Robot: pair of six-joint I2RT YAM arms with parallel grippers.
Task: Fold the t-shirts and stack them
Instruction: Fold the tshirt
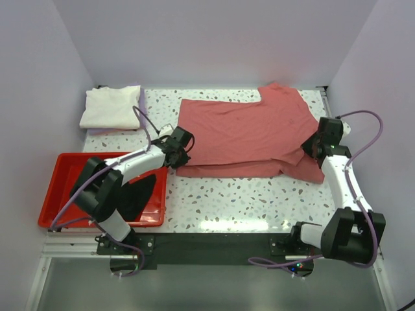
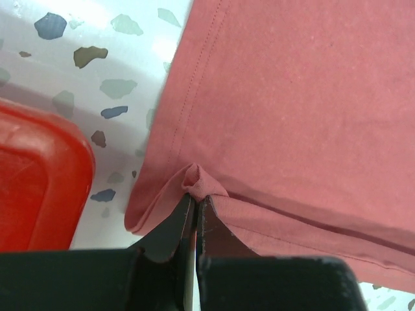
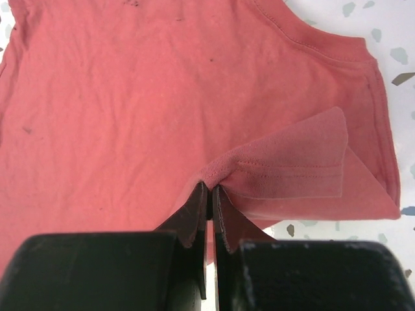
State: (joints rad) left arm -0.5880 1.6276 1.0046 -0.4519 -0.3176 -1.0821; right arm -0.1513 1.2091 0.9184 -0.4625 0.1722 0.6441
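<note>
Pinching the salmon t-shirt are left gripper and right gripper

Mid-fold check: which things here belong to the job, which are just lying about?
Job: dusty-salmon cloth t-shirt, pinched by left claw and right claw; folded cream-white cloth shirt; black cloth.
Lying about: rigid red plastic tray under it; speckled table.

Pale lavender walls, speckled white tabletop

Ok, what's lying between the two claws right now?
Only the salmon t-shirt: its doubled near edge runs from the left claw to the right claw, each shut on a pinch of it. The top view shows this.
</note>
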